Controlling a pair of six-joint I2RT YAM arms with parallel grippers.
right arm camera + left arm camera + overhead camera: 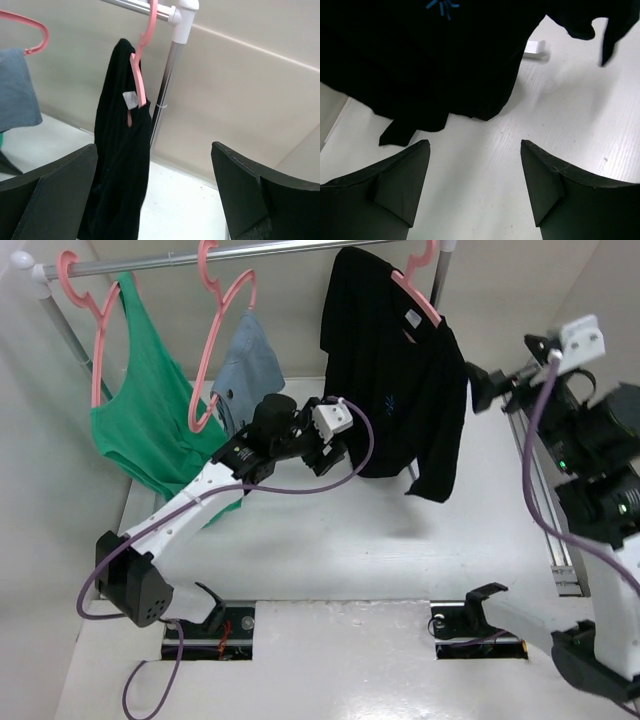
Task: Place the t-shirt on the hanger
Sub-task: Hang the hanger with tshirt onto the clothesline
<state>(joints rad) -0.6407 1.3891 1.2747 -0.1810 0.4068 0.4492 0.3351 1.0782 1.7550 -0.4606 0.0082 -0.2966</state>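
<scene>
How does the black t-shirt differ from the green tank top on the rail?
The t-shirt is black; the tank top is green. The t-shirt has sleeves, the tank top only narrow straps. The t-shirt carries a small blue mark and a white neck label; the tank top looks plain. Both hang from the same metal rail.

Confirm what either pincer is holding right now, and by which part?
Nothing is held. The left pincer and the right pincer are both open and empty. The t-shirt hangs on the hanger, clear of both.
</scene>
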